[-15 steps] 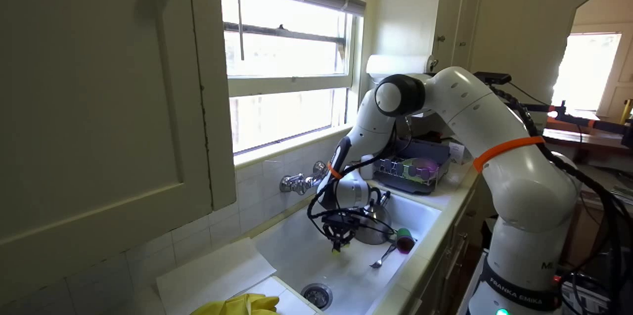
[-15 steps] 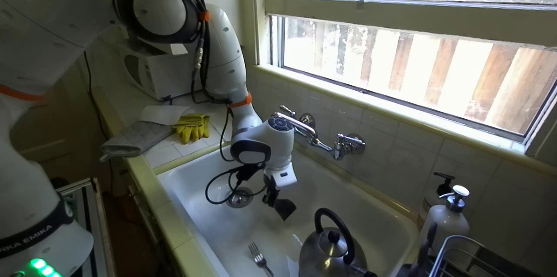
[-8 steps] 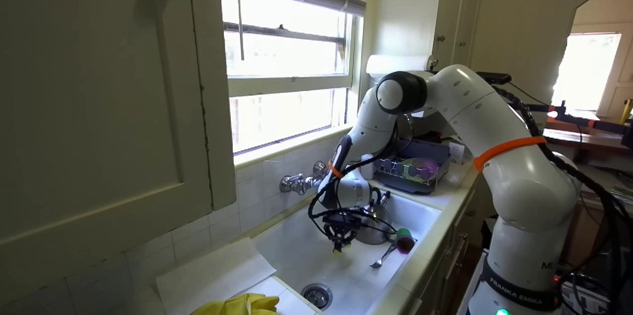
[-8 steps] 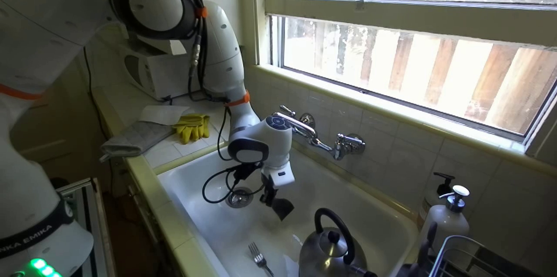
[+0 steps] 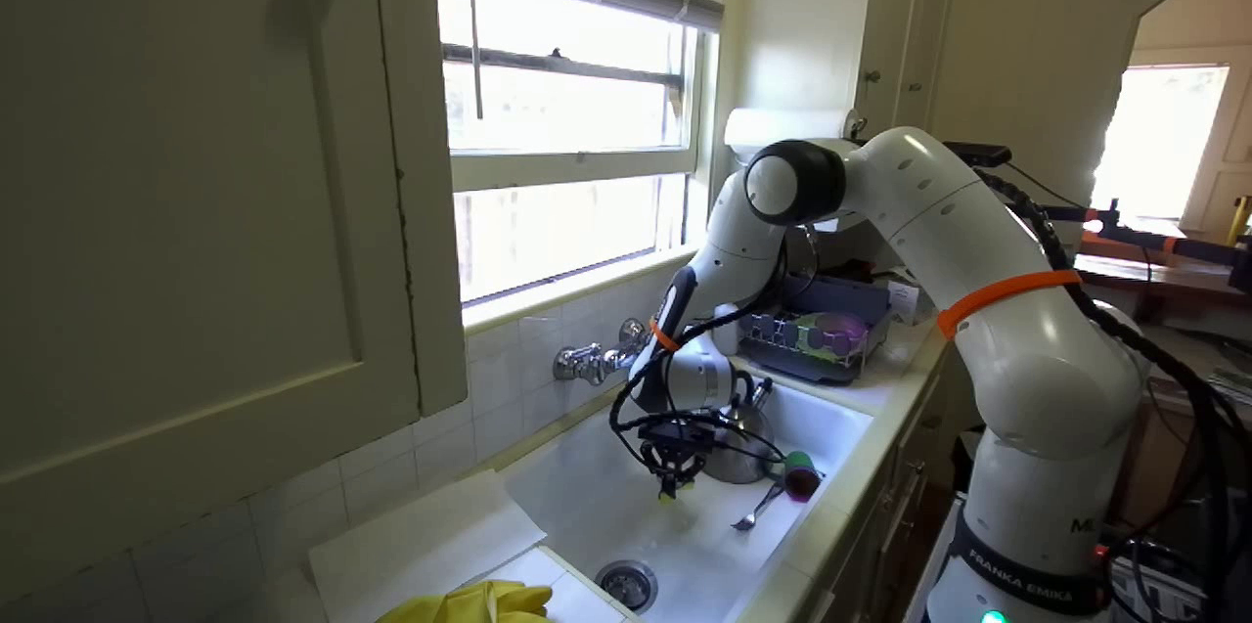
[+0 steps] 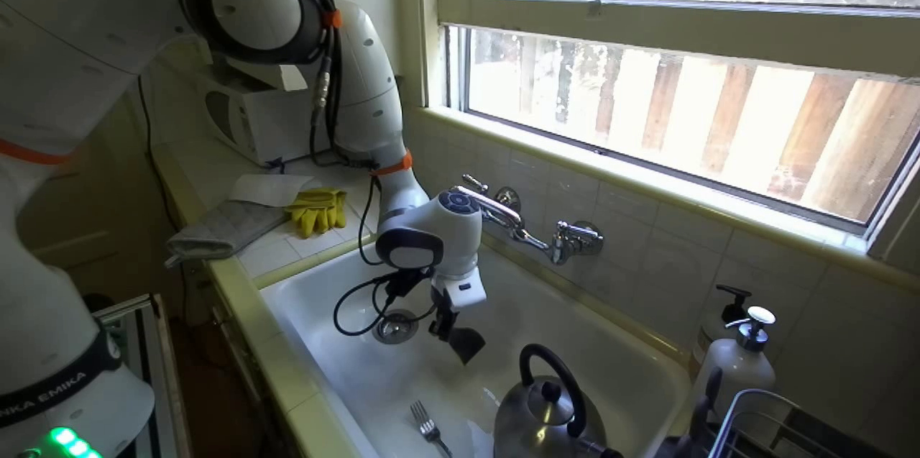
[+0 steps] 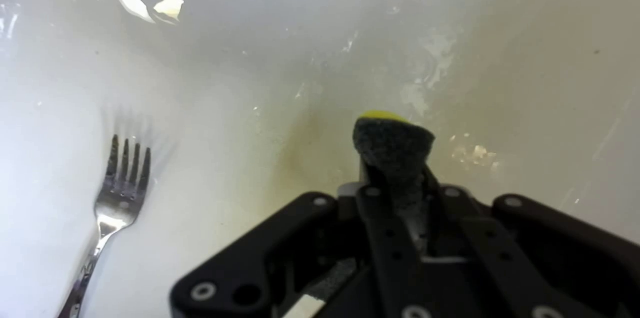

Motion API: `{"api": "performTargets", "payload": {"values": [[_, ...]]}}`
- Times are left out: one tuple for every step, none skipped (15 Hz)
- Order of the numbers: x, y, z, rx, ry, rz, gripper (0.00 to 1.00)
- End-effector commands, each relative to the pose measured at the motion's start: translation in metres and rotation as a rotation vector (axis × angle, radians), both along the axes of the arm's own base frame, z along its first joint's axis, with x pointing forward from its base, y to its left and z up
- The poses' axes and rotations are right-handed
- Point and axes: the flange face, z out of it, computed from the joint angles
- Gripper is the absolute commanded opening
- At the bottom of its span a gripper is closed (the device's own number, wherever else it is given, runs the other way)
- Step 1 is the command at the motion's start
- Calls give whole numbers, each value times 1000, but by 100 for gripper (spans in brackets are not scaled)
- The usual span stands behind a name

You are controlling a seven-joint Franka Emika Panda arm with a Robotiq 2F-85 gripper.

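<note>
A dark grey scrub sponge with a yellow layer is pinched in the black two-fingered gripper, its end jutting past the fingertips over the white sink. It is near the rounded silver kettle with a black handle, on the side facing the round metal drain; near the kettle lie a four-tined silver fork and a tipped green-and-dark-red cup.

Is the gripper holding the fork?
No, in the wrist view the gripper is closed on a dark sponge, while the fork lies apart in the sink.
</note>
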Motion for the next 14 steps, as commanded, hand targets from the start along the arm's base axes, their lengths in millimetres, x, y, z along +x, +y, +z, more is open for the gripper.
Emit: {"api": "performTargets", "payload": {"values": [[-6, 2, 6, 0, 2, -9, 4], [-6, 2, 6, 0, 2, -8, 4], [-6, 2, 5, -1, 3, -8, 4], [-6, 2, 5, -1, 2, -9, 4], [-6, 2, 5, -1, 2, -10, 4], [-6, 2, 5, 0, 2, -10, 4], [-5, 2, 5, 1, 4, -10, 4], [-5, 2, 4, 1, 5, -12, 4], [-5, 2, 4, -3, 7, -13, 32], [-6, 2, 4, -4, 10, -10, 43], [-6, 3, 3, -5, 10, -8, 48], [-6, 3, 3, -5, 11, -6, 55], [-6, 3, 3, -4, 12, -5, 64], [-6, 3, 2, -4, 13, -4, 71]]}}
